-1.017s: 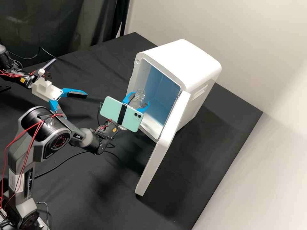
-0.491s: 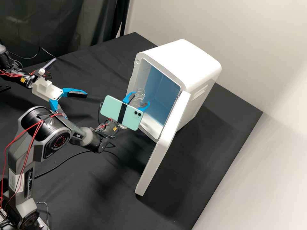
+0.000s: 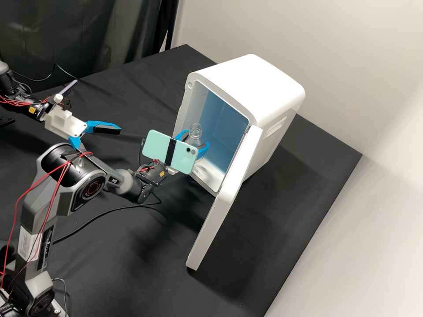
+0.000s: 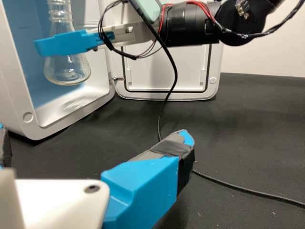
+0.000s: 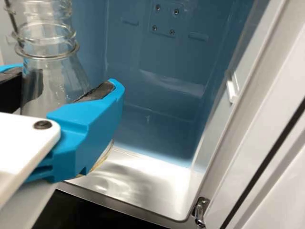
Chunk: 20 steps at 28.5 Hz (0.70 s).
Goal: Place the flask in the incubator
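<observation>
Glass flask (image 3: 195, 130), upright and clamped in the right tool (image 3: 192, 141), hangs just inside the open front of the incubator (image 3: 260, 88), its floor directly beneath, back wall farther in.

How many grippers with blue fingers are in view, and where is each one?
2. The right gripper is at the open incubator's mouth, shut on the flask. The left gripper is open above the bench, apart from the incubator. None seems hidden.
</observation>
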Each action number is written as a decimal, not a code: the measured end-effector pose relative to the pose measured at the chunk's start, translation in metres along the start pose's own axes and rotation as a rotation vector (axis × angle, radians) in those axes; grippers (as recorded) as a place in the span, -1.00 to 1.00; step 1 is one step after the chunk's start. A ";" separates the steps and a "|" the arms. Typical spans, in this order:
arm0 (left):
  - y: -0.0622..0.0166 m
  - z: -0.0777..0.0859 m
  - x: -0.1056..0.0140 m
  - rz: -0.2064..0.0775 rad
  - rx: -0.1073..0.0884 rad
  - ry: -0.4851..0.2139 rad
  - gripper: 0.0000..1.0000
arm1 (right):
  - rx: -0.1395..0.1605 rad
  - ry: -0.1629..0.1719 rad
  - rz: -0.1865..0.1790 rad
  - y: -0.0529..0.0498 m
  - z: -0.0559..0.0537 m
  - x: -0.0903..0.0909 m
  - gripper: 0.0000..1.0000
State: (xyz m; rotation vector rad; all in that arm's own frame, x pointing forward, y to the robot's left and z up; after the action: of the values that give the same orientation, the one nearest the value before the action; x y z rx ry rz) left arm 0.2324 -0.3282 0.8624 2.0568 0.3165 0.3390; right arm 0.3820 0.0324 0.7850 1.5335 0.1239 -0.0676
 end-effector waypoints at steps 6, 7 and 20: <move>0.0000 0.000 0.000 0.000 0.000 0.000 1.00 | -0.004 -0.029 -0.014 -0.004 0.005 0.003 -1.00; 0.0000 0.000 0.000 0.000 0.000 0.000 1.00 | -0.003 -0.032 -0.014 -0.004 0.006 0.003 -1.00; 0.0000 0.000 0.000 0.000 0.000 0.000 1.00 | -0.031 -0.009 0.010 0.004 -0.001 0.013 -1.00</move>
State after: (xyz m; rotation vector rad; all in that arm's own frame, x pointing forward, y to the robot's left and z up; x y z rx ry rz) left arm 0.2324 -0.3282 0.8624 2.0568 0.3165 0.3390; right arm 0.3950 0.0344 0.7874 1.5030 0.1093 -0.0648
